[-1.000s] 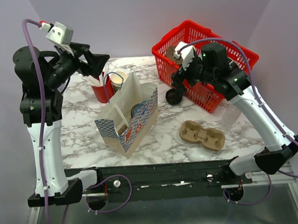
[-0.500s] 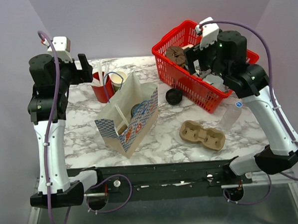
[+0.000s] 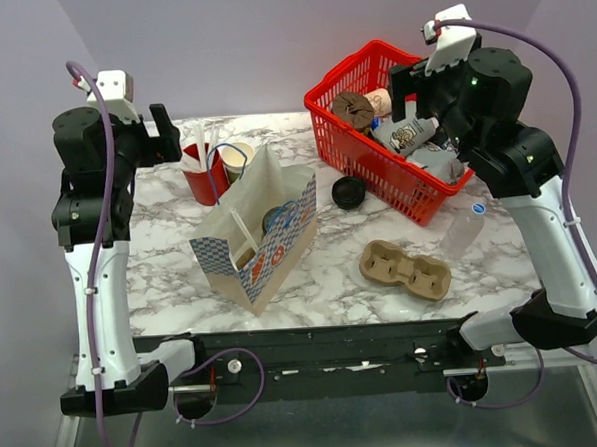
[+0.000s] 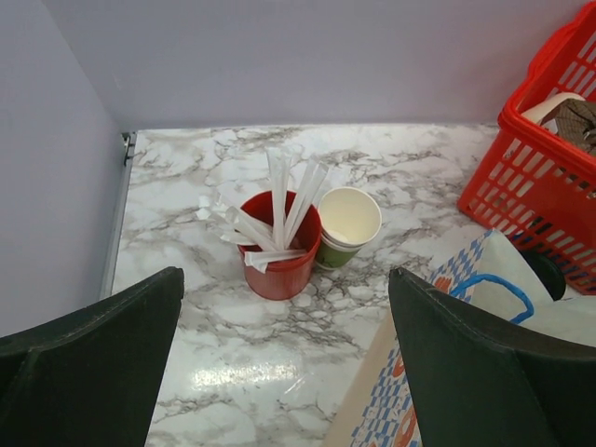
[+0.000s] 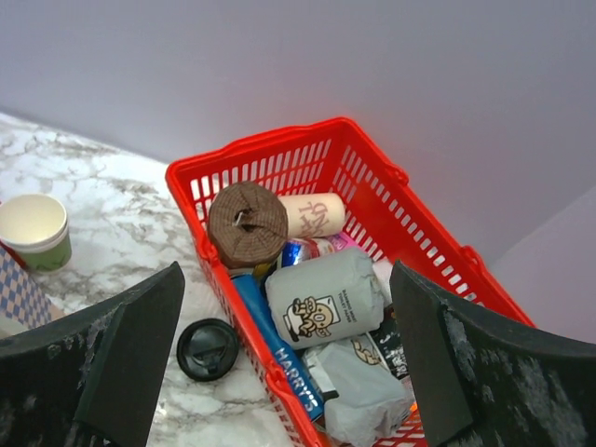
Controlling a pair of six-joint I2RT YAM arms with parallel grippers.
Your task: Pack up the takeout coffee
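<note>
Takeout coffee (image 3: 275,221) seems to sit inside the paper bag (image 3: 270,257), so with my left gripper (image 4: 286,279) and right gripper (image 5: 286,270) both spread empty, packing looks finished; next, I park clear.

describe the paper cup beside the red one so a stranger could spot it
On the marble table, look behind the patterned paper bag, where two cups stand side by side. It is the paper cup, cream inside and green outside, empty, while the red cup holds white wrapped straws.
</note>
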